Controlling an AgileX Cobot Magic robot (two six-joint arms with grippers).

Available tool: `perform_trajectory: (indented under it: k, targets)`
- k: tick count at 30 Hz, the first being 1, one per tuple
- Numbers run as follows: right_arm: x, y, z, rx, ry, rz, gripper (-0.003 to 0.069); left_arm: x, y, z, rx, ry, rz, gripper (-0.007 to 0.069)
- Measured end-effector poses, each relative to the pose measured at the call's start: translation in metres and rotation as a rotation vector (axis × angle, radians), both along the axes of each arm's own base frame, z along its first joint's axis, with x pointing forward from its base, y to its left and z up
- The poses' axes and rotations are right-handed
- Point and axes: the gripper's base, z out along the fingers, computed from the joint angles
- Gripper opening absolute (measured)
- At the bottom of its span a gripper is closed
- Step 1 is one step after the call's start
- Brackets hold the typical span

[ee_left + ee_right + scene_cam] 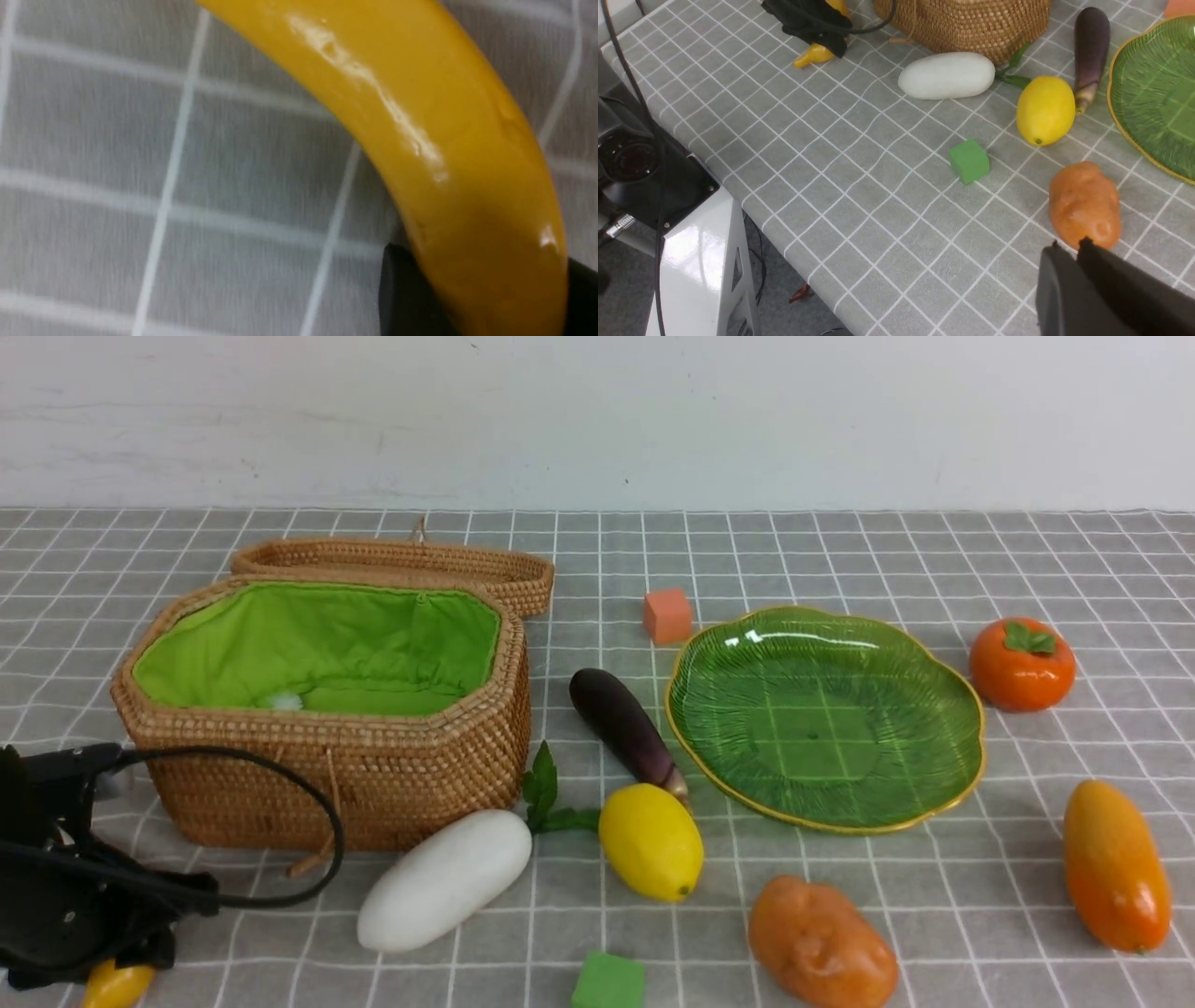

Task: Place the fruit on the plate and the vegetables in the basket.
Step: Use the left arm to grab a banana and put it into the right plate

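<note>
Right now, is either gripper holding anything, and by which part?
The left gripper pinches the banana near its middle; the right gripper holds nothing.

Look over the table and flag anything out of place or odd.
Nothing is spilled or damaged. Two small cubes sit among the produce: an orange cube by the plate and a green cube near the table's front edge. Neither is a fruit or a vegetable.
</note>
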Motion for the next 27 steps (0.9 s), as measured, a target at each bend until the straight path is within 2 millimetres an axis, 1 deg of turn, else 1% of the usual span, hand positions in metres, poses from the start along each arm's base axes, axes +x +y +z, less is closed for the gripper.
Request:
perform_trajectory:
  k: [1, 2, 4, 5, 6, 7, 8, 9, 10, 11, 13, 14, 16, 18, 19, 21, 22, 23, 24, 25, 26, 27]
  targets:
    - [0.0, 0.0, 0.0, 0.0, 0.0, 0.0, 0.0056, -0.005, 0.0, 0.008, -0.001, -0.002, 0.02, 0.0302]
    - [0.0, 0.0, 0.0, 0.001, 0.0, 0.001, 0.0057, -0.006, 0.0, 0.009, -0.001, 0.003, 0.023, 0.0302]
    - [0.0, 0.0, 0.001, 0.008, -0.003, 0.001, 0.0059, -0.02, 0.002, 0.036, 0.016, -0.049, 0.062, 0.0302]
    - [0.0, 0.001, 0.001, 0.017, -0.007, 0.003, 0.0062, -0.029, 0.003, 0.053, 0.031, -0.1, 0.07, 0.0302]
    - [0.0, 0.001, 0.002, 0.018, -0.008, 0.003, 0.0062, -0.031, 0.003, 0.056, 0.033, -0.102, 0.072, 0.0302]
    - [0.0, 0.001, 0.002, 0.024, -0.013, 0.003, 0.0064, -0.039, 0.003, 0.069, 0.038, -0.138, 0.074, 0.0302]
    - [0.0, 0.001, 0.002, 0.026, -0.014, 0.004, 0.0064, -0.044, 0.003, 0.08, 0.045, -0.173, 0.067, 0.0302]
    - [0.001, 0.002, 0.003, 0.03, -0.022, 0.002, 0.0067, -0.052, 0.001, 0.096, 0.058, -0.216, 0.029, 0.0302]
    - [0.001, 0.002, 0.003, 0.03, -0.024, 0.001, 0.0067, -0.055, -0.002, 0.105, 0.063, -0.242, -0.001, 0.0302]
    - [0.002, 0.001, 0.004, 0.032, -0.039, -0.005, 0.0069, -0.06, -0.009, 0.121, 0.068, -0.296, -0.08, 0.0302]
    - [0.005, 0.0, 0.005, 0.027, -0.063, -0.024, 0.0072, -0.062, -0.03, 0.145, 0.052, -0.378, -0.272, 0.0302]
    - [0.006, -0.001, 0.005, 0.024, -0.075, -0.042, 0.0074, -0.062, -0.04, 0.153, 0.038, -0.408, -0.347, 0.0302]
    - [0.01, -0.003, 0.006, 0.025, -0.094, -0.094, 0.0076, -0.056, -0.07, 0.171, 0.002, -0.465, -0.544, 0.0302]
    - [0.014, -0.007, 0.007, 0.024, -0.103, -0.152, 0.0077, -0.046, -0.095, 0.177, -0.012, -0.475, -0.669, 0.0302]
    - [0.014, -0.009, 0.007, 0.024, -0.096, -0.175, 0.0077, -0.039, -0.108, 0.178, -0.014, -0.473, -0.725, 0.0302]
    - [0.017, -0.017, 0.007, 0.015, -0.081, -0.257, 0.0077, -0.015, -0.155, 0.174, -0.004, -0.449, -0.886, 0.0302]
    - [0.016, -0.018, 0.007, 0.015, -0.075, -0.266, 0.0077, -0.011, -0.163, 0.172, -0.003, -0.443, -0.907, 0.0302]
    - [0.017, -0.02, 0.007, 0.015, -0.072, -0.283, 0.0077, -0.007, -0.177, 0.17, -0.002, -0.437, -0.948, 0.0302]
    - [0.017, -0.024, 0.007, 0.023, -0.064, -0.307, 0.0078, 0.005, -0.196, 0.165, 0.005, -0.426, -0.986, 0.0302]
    - [0.016, -0.029, 0.007, 0.045, -0.059, -0.34, 0.008, 0.021, -0.229, 0.156, 0.002, -0.419, -1.045, 0.0302]
    - [0.015, -0.032, 0.008, 0.062, -0.049, -0.352, 0.0081, 0.031, -0.249, 0.15, -0.001, -0.416, -1.074, 0.0302]
    - [0.014, -0.034, 0.008, 0.078, -0.044, -0.356, 0.0082, 0.04, -0.266, 0.149, -0.004, -0.43, -1.099, 0.0302]
